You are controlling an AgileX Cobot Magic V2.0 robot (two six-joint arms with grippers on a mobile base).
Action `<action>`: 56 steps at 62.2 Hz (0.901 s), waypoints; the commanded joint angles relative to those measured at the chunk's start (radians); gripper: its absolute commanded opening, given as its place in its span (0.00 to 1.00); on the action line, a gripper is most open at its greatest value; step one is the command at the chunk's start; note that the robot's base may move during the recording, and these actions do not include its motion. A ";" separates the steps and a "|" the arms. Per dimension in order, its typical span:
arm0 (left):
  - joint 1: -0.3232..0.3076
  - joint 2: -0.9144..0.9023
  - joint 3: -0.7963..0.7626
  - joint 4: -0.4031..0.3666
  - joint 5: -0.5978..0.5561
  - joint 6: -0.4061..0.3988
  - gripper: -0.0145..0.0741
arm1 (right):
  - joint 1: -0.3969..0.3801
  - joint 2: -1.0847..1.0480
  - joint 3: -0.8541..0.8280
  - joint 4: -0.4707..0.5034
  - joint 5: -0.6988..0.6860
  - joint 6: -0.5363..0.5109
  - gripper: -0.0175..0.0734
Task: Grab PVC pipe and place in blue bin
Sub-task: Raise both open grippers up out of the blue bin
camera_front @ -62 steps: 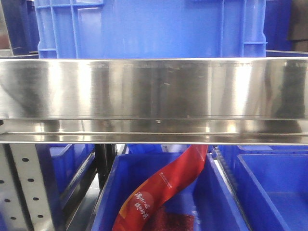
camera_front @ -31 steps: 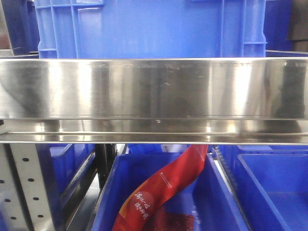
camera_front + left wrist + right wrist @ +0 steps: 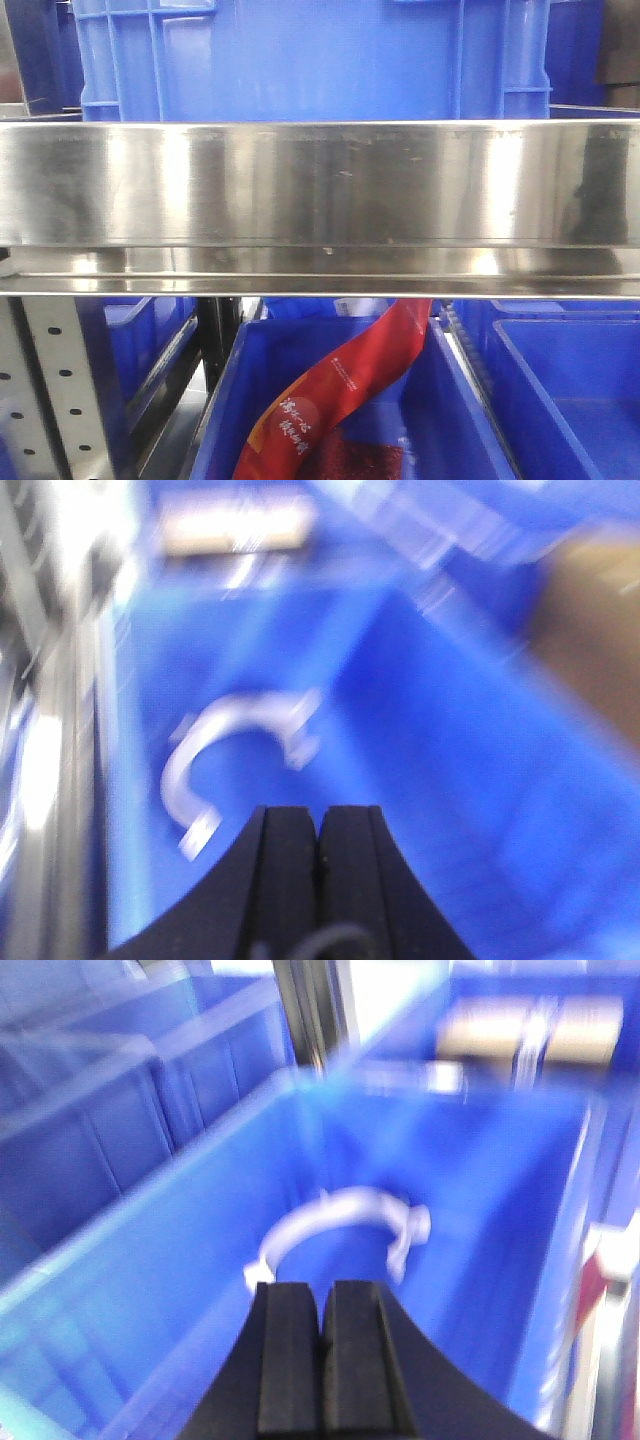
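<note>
The PVC pipe shows as a white C-shaped piece lying on the floor of a blue bin (image 3: 430, 780). In the left wrist view the pipe (image 3: 175, 770) is just beyond and left of my left gripper (image 3: 320, 815), which is shut on nothing. In the right wrist view the pipe (image 3: 340, 1202) lies just past my right gripper (image 3: 322, 1290), also shut and empty, above the bin's floor (image 3: 480, 1260). Both wrist views are motion-blurred. Neither gripper nor the pipe appears in the front view.
In the front view a steel shelf edge (image 3: 320, 185) spans the frame, with a large blue bin (image 3: 310, 60) on it. Below, a red bag (image 3: 340, 390) leans in a blue bin (image 3: 225, 400), and another blue bin (image 3: 570, 390) stands at the right.
</note>
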 commanded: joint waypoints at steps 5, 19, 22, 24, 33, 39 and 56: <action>-0.007 -0.110 0.158 0.000 -0.102 -0.003 0.04 | -0.005 -0.093 0.135 -0.054 -0.128 -0.015 0.01; -0.005 -0.308 0.486 0.009 -0.279 -0.003 0.04 | -0.005 -0.333 0.547 -0.019 -0.364 -0.015 0.01; -0.005 -0.349 0.553 0.009 -0.314 -0.003 0.04 | -0.005 -0.390 0.626 -0.017 -0.415 -0.015 0.01; -0.005 -0.379 0.601 0.012 -0.339 -0.003 0.04 | -0.005 -0.433 0.679 -0.017 -0.454 -0.015 0.01; 0.003 -0.510 0.805 0.030 -0.428 -0.003 0.04 | -0.005 -0.602 0.887 -0.017 -0.534 -0.015 0.01; 0.028 -0.588 0.911 0.028 -0.477 -0.003 0.04 | -0.005 -0.695 0.992 -0.017 -0.539 -0.015 0.01; 0.131 -0.815 1.139 0.021 -0.497 -0.003 0.04 | -0.005 -0.897 1.154 -0.017 -0.524 -0.015 0.01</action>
